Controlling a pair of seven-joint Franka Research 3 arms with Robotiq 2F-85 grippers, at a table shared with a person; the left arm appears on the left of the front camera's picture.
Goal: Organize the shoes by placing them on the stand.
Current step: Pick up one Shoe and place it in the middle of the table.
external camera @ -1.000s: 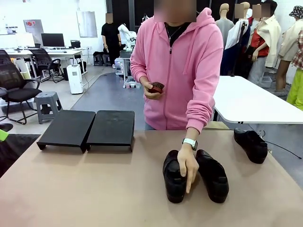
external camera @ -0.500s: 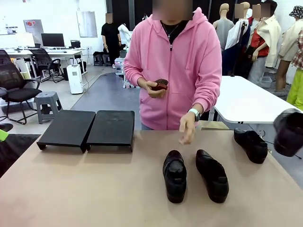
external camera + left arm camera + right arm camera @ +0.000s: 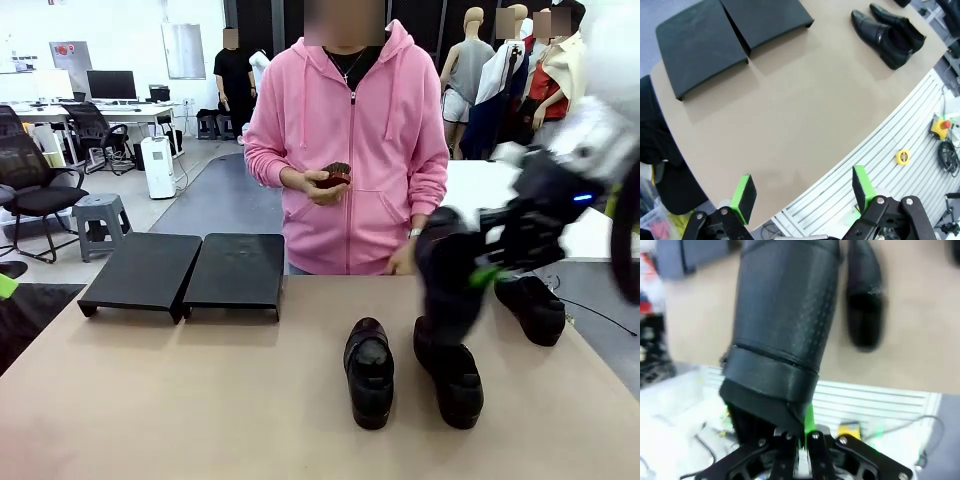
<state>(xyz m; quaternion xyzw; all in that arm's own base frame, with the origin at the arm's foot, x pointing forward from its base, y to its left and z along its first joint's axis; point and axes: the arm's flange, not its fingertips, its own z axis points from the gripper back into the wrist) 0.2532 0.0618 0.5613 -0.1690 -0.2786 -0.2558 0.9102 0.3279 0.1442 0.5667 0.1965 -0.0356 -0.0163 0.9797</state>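
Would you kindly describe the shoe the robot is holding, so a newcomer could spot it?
On the tan table, look right of centre, above the pair of shoes. One shoe hangs in the air, pinched by the right hand; the others lie on the tabletop.

Front view: the right end effector [image 3: 489,272] and the held shoe [image 3: 448,285] are blurred, and finger outlines are indistinct. The held shoe covers the toe of the nearer right shoe [image 3: 456,388] and part of the person's hand [image 3: 403,262]. The far shoe [image 3: 538,308] is partly hidden by the arm [image 3: 560,190]. The small dark object [image 3: 334,178] in the other hand [image 3: 322,188] is unidentifiable. Right wrist view: the held shoe's toe is cut off at the top edge.
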